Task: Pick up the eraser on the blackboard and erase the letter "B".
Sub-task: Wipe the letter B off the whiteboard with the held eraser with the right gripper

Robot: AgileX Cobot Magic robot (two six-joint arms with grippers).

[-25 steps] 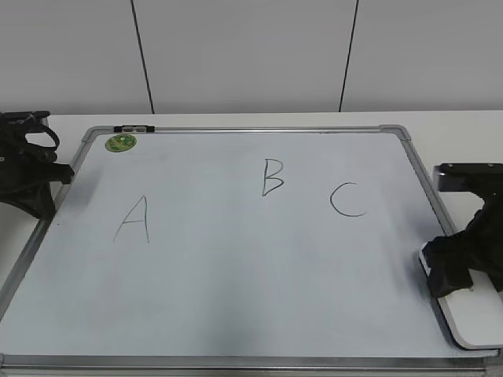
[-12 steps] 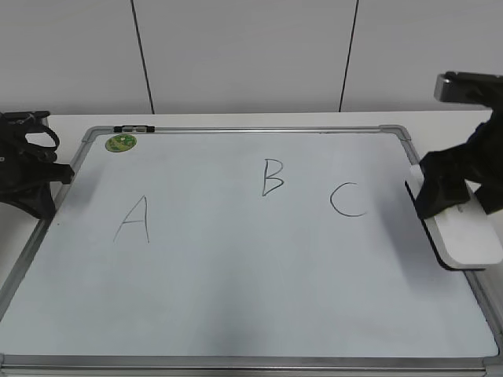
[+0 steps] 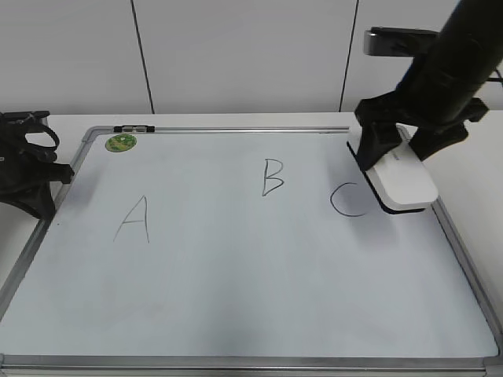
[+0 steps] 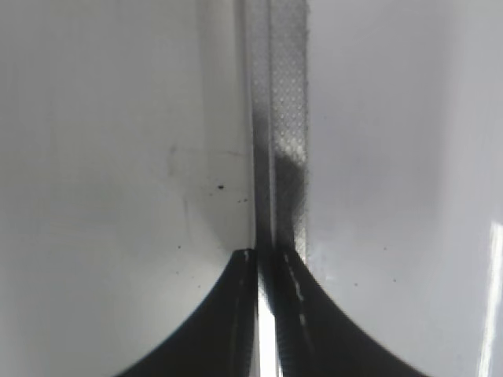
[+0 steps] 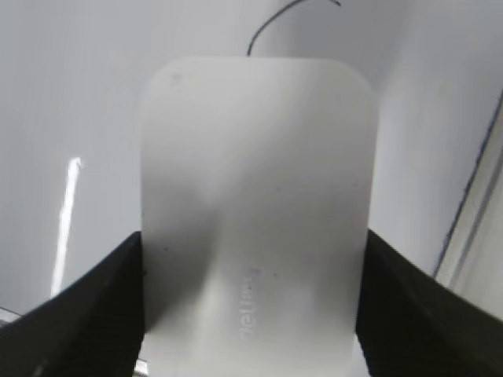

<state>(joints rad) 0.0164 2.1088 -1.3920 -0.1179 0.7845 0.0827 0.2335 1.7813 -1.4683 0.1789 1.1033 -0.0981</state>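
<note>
The blackboard (image 3: 236, 283) is a white dry-erase board with a grey frame, lying flat. The letter "B" (image 3: 272, 177) is drawn in its upper middle. My right gripper (image 3: 397, 153) is shut on the eraser (image 3: 405, 182), a white rounded block with a dark underside, held above the board's upper right, just right of the "C" (image 3: 348, 200). In the right wrist view the eraser (image 5: 255, 204) sits between both fingers of the right gripper (image 5: 251, 314). My left gripper (image 3: 35, 184) rests shut at the board's left edge; its fingers (image 4: 267, 271) are closed over the frame.
The letter "A" (image 3: 134, 220) is at the left. A round green sticker (image 3: 121, 143) sits in the top left corner. The board's grey frame (image 4: 279, 118) runs up the left wrist view. A white wall stands behind the table.
My right gripper has lifted the eraser from the board's lower right edge and carried it up and leftward, to beside the "C". The left arm has not moved.
</note>
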